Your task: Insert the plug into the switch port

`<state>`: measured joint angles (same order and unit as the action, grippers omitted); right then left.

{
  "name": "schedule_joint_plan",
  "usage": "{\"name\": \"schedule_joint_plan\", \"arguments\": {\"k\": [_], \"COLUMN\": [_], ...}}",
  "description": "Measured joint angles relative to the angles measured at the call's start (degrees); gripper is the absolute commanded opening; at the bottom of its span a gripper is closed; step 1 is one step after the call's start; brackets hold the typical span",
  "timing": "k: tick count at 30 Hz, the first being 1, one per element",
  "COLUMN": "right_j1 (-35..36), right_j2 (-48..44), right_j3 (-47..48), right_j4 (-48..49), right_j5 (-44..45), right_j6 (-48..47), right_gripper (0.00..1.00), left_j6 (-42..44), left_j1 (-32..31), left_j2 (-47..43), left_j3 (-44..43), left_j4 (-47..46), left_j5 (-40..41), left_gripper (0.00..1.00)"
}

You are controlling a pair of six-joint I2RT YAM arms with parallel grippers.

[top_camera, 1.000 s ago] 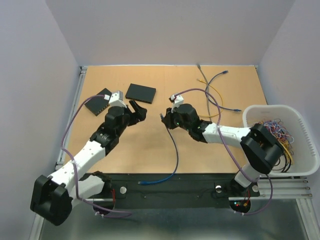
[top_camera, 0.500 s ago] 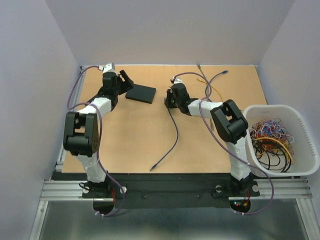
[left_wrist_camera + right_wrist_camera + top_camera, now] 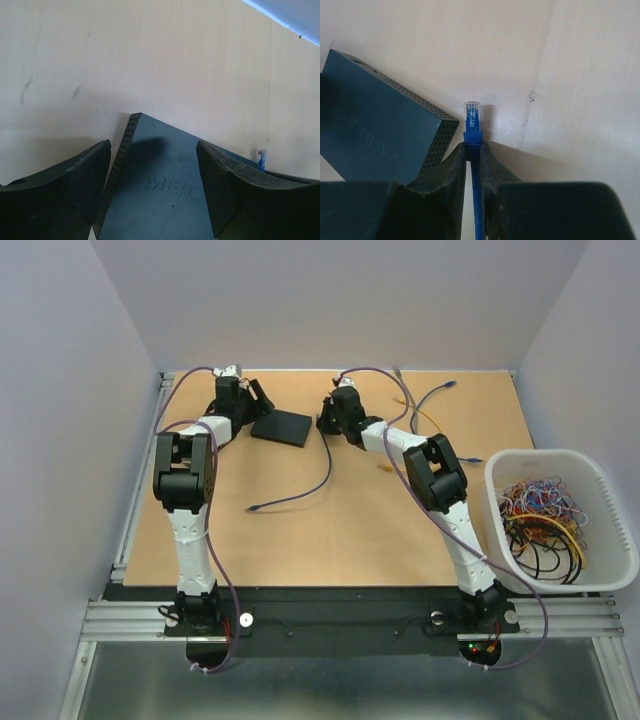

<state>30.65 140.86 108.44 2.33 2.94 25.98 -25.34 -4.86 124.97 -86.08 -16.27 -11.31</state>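
Observation:
The switch (image 3: pixel 281 427) is a flat dark box at the back of the table, marked "MERC" in the left wrist view (image 3: pixel 165 195). My left gripper (image 3: pixel 257 400) is open at its far-left edge, with one finger on each side of its corner (image 3: pixel 152 150). My right gripper (image 3: pixel 323 423) is shut on the blue plug (image 3: pixel 472 125), just right of the switch. The plug's clear tip points past the switch's perforated side (image 3: pixel 437 142) and stays apart from it. The plug's tip also shows in the left wrist view (image 3: pixel 261 159). The blue cable (image 3: pixel 312 483) trails toward the table's front left.
A white basket (image 3: pixel 600 475) full of tangled cables stands at the right. Loose blue and yellow cables (image 3: pixel 432 412) lie at the back right near the right arm. The back wall is close behind both grippers.
Both arms have stretched to the back of the table. The left gripper has come to the switch's corner. The right gripper has brought the plug beside the switch, and the cable's tail has swung left.

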Motion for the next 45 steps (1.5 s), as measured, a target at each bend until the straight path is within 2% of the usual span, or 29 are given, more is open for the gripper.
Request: {"name": "schedule_joint_plan", "arguments": {"k": [5, 12, 16, 21, 25, 31, 36, 42, 45], "right_j1": [0.0, 0.4, 1.2, 2.6, 4.1, 5.6, 7.6, 8.5, 8.5], "right_j2": [1.5, 0.4, -3.8, -12.4, -19.9, -27.3, -30.8, -34.8, -40.2], "right_j3": [2.5, -0.3, -7.5, -22.3, -35.8, -47.4, -49.8, -50.3, -53.3], "right_j4": [-0.7, 0.7, 2.3, 7.0, 13.0, 16.8, 13.2, 5.6, 3.1], "right_j5": [-3.1, -3.8, -2.1, 1.3, 3.9, 7.3, 9.8, 13.2, 16.4], "right_j6": [1.9, 2.3, 2.2, 2.8, 3.9, 4.3, 1.8, -1.1, -2.0], "right_gripper": [0.01, 0.00, 0.00, 0.00, 0.00, 0.00, 0.00, 0.00, 0.00], "left_j6": [-0.7, -1.6, -2.3, -3.9, -7.3, -14.8, -21.5, -25.3, -25.8], "left_j1": [-0.4, -1.7, -4.3, -10.0, -15.4, -25.0, -28.1, -28.9, -29.0], "left_j2": [-0.2, -6.6, -13.0, -21.8, -29.6, -41.6, -48.9, -58.7, -63.8], "left_j3": [2.2, 16.5, 27.4, 40.4, 50.1, 62.9, 68.5, 71.4, 71.5], "left_j4": [-2.3, -9.7, -14.2, -17.7, -19.7, -20.8, -18.5, -13.7, -11.4], "left_j5": [-3.4, -3.8, -2.1, 2.6, 6.3, 9.7, 7.1, 6.5, 6.8], "left_gripper": [0.78, 0.77, 0.77, 0.77, 0.77, 0.77, 0.77, 0.77, 0.77]}}
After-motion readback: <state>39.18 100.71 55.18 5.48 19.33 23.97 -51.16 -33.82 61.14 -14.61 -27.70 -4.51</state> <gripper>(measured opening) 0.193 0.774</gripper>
